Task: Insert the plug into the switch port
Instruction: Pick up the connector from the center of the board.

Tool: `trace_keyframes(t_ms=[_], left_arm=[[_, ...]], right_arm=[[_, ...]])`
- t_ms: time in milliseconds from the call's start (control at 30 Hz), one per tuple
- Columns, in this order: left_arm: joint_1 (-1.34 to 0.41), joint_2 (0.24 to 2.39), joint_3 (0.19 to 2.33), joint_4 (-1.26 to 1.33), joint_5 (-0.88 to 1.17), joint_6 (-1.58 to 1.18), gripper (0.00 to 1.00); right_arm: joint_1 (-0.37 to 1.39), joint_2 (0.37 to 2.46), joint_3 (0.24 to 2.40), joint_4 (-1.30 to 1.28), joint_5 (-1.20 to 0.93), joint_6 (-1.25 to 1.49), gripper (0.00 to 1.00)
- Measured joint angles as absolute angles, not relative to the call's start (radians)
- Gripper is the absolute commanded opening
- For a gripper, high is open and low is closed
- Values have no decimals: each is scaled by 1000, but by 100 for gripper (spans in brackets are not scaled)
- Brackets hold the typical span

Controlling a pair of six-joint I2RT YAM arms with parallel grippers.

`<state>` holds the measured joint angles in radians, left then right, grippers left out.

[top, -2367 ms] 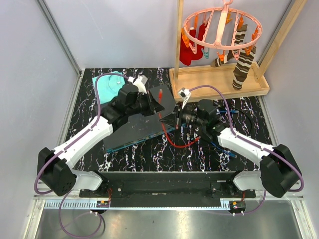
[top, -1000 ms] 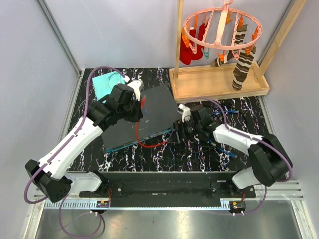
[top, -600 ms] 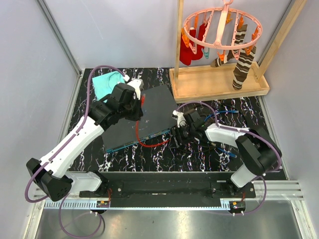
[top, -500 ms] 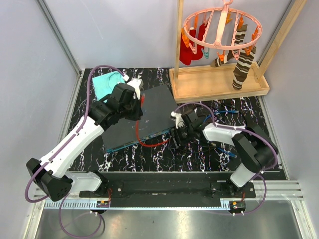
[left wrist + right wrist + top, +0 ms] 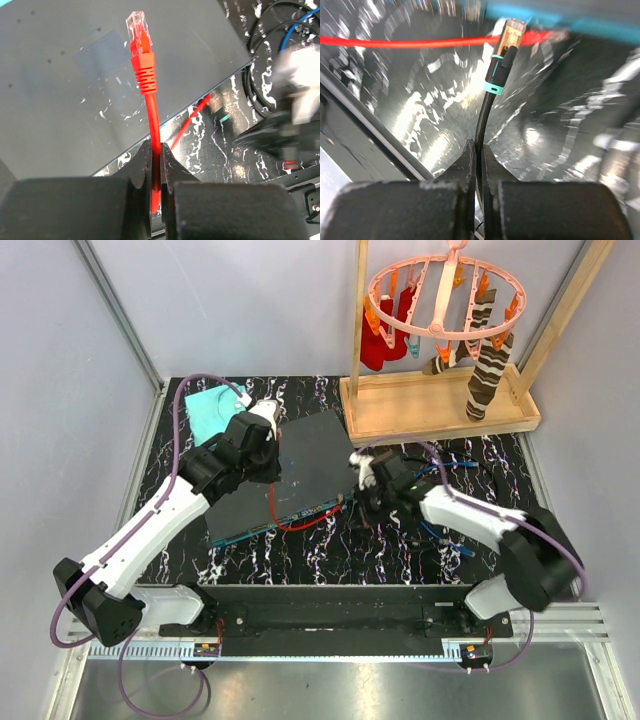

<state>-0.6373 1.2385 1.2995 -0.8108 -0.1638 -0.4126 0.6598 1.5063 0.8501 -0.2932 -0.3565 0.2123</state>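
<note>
The switch [image 5: 305, 455] lies flat on the dark marbled desk [image 5: 330, 560], left of its centre and turned at an angle. Its teal socket edge [image 5: 285, 518] faces the desk's near edge.

The right claw [image 5: 362, 503] sits low at the right end of that teal edge. Its fingers [image 5: 465, 165] are pressed tight on a black cable [image 5: 482, 115]. The black cable's plug [image 5: 506, 40], with a teal collar and an amber tip, sticks out ahead of them. In the right wrist view the tip points at the teal edge [image 5: 580, 17] and ends just short of it. That view is too blurred to show whether they touch or which socket it faces.

The left claw [image 5: 268, 462] hangs over the switch's grey top [image 5: 75, 100], near its left part. It is pinched narrow on a red cable [image 5: 155, 120]. The red plug [image 5: 140, 45], with a clear tip, stands free beyond the fingers [image 5: 172, 167] above the flat top, not at the socket edge. From the claw the red cable [image 5: 300, 525] loops down past the teal edge onto the desk and runs toward the right claw. It crosses behind the black cable's plug in the right wrist view.

A folded teal cloth [image 5: 205, 410] lies at the far left corner of the desk. A blue cable [image 5: 445, 535] tangles under the right arm. A wooden rack base [image 5: 440, 400] stands at the far right, with socks on a pink peg hanger [image 5: 440, 300] above it.
</note>
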Motion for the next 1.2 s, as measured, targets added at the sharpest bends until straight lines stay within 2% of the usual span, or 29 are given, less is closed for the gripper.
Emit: trace_keyframes(t_ms=[167,200,233,367,467,600,800,1067,1200], left_arm=[[-627,1221,1262,-814,-177,-443,0],[-626,1219,1255,-813,-178,-450,0],[-625,1216,1249,-814,-177,-460,0],[-625,1198,1221,-805,-169,-502,0],[-625,1171,1192,-796,-161,-540,0],[-625,1131,1155,-775,-157,-605,0],[-624,1071,1079,-730,-158,-716,0],[-624,1045,1007,-680,-159,-834,0],[-624,1028,962,-654,-160,-889,10]], right_arm=[[521,1332,897,-329,-321,226,0],[481,1311,904,-331,-303,233,5],[447,1299,910,-336,-277,241,26],[357,1320,916,-384,-83,323,63],[336,1341,916,-432,23,373,70],[338,1307,899,-429,40,429,71],[340,1160,715,-178,-128,555,68],[420,1418,633,120,-311,757,62],[451,1509,637,170,-335,801,62]])
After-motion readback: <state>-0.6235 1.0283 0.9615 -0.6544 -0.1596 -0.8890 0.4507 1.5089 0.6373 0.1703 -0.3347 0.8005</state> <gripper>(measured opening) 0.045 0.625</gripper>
